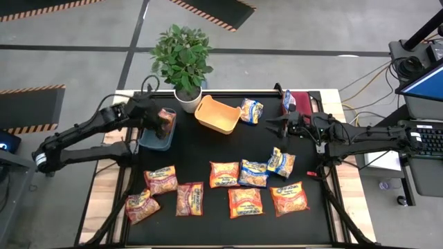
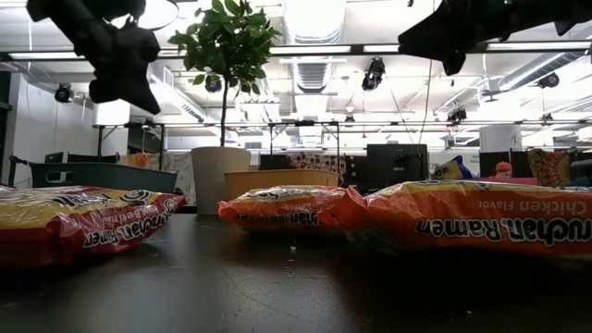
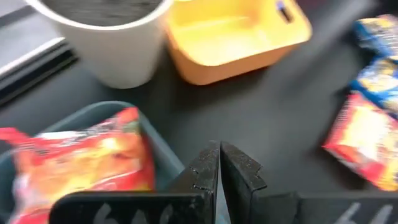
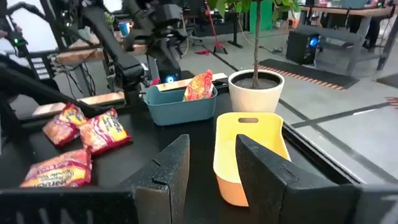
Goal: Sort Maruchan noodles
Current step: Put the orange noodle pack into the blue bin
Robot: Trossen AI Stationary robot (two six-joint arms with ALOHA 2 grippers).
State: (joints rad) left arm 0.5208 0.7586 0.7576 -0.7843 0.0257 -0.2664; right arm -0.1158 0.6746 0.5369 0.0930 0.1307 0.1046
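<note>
sorting is only just begun, judged from how the packets lie. landmark: the potted plant at the back of the black table.

just left of the plant's white pot sits a dark teal bin holding one pinkish-red ramen packet, standing on edge. the left gripper hovers over that bin; in its wrist view the two fingers are pressed together with nothing between them.

just right of the plant, an orange bin stands upright and looks empty. beyond it, a blue-and-yellow packet lies loose on the table. farther right, another blue packet stands in or against a red bin; which, cannot be told.

the right gripper hangs in the air well right of the plant, fingers spread apart, holding nothing.

in front of the plant, toward the near edge, eight packets remain unsorted: three pinkish-red ones to the left, then orange ones and blue-and-yellow ones mixed to the right.

so one packet is clearly binned, perhaps two, and most of the work is left.
</note>
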